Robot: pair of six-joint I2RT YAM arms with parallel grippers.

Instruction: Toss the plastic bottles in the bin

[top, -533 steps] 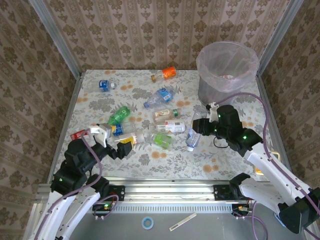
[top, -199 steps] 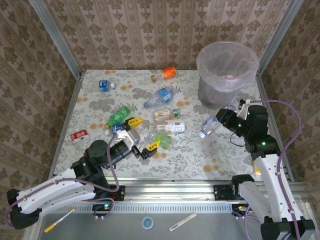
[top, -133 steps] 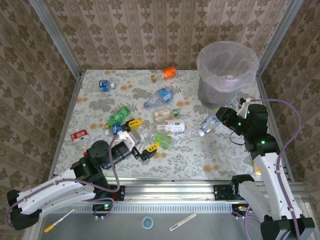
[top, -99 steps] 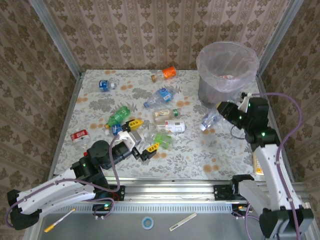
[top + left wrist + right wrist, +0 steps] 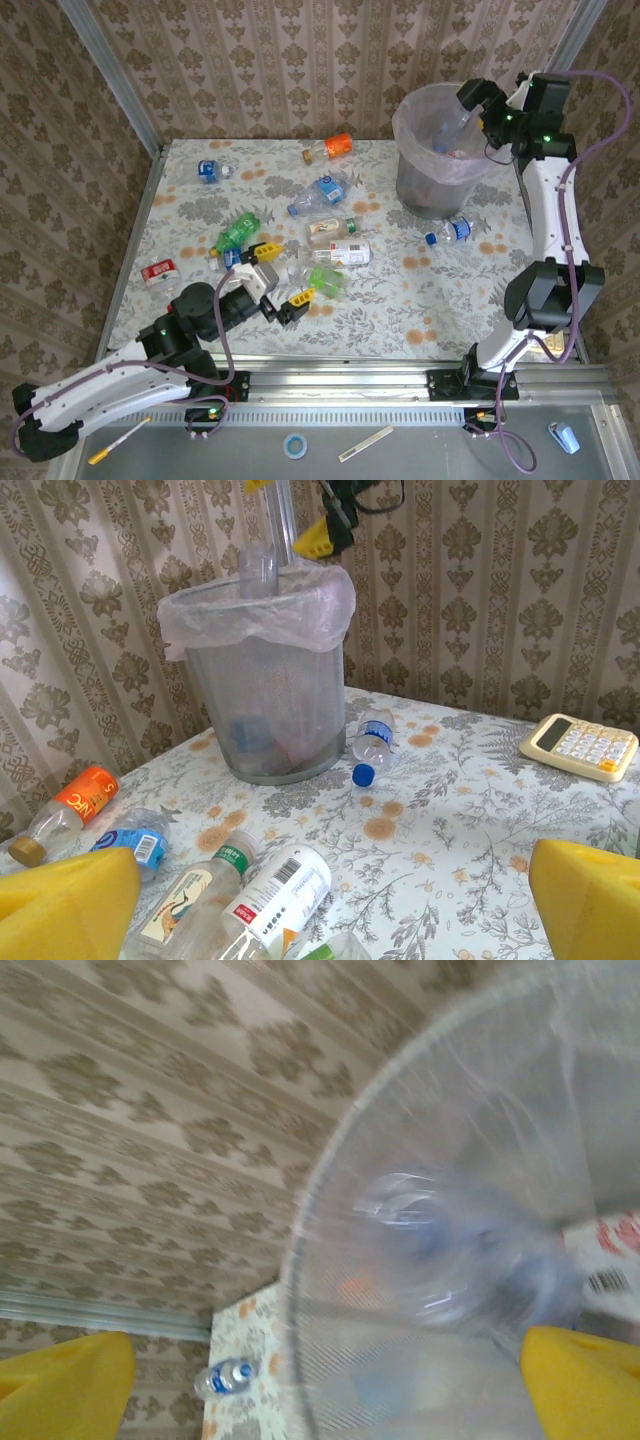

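We see the right hand (image 5: 472, 105) up over the far right rim of the bin (image 5: 430, 190), its fingers spread wide. Half a second ago it stood low beside the bin, pinching a clear bottle just above the counter (image 5: 400, 300). That clear bottle (image 5: 257, 572) is now free of the fingers and stands roughly upright in the bin's mouth, just under the fingertips. In the right wrist view it is a blur against the bag. A blue-capped bottle (image 5: 450, 230) lies on the counter near the bin's foot, on ground the arm covered before. The left hand (image 5: 281, 274) has hardly moved. It hovers spread, holding nothing, beside the white-labelled bottle (image 5: 338, 255), and the other loose bottles lie where they lay.
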